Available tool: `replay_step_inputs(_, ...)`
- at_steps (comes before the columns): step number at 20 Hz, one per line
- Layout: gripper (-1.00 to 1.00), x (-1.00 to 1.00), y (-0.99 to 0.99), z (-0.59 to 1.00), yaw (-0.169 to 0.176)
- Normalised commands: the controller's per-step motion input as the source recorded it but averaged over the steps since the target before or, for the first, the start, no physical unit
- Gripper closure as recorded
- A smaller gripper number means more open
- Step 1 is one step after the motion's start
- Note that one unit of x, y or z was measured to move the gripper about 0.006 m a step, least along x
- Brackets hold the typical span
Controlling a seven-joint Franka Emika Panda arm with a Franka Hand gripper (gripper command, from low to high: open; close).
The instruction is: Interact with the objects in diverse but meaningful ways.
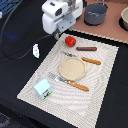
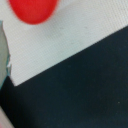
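Note:
The round red tomato (image 1: 70,40) lies on the pale placemat (image 1: 95,95) near its far edge, and fills a corner of the wrist view as a blurred tomato (image 2: 34,10). My gripper (image 1: 64,31) hangs just above and beside it, toward the exterior view's left. Its fingers are mostly hidden by the white hand, but it is open. A grey finger (image 2: 3,52) shows at the wrist view's rim. The dark brown sausage (image 1: 86,49), the milk carton (image 1: 43,89) and the little white bottle-like piece (image 1: 36,50) lie apart from it.
A tan plate (image 1: 72,68) sits mid-mat between an orange-handled knife (image 1: 91,61) and fork (image 1: 75,84). A grey pot (image 1: 96,14) and a bowl (image 1: 124,17) stand on the brown board behind. A black cable (image 1: 10,47) loops over the dark table.

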Motion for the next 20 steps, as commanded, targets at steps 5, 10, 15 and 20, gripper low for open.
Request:
replay_step_inputs(5, -1.00, -0.53, -0.48, 0.00, -0.084)
replay_step_inputs(10, -1.00, -0.56, -0.31, -0.03, -0.075)
replay_step_inputs(15, -1.00, -0.63, -0.19, -0.18, -0.056)
replay_step_inputs(20, -1.00, -0.62, 0.00, -0.33, -0.047)
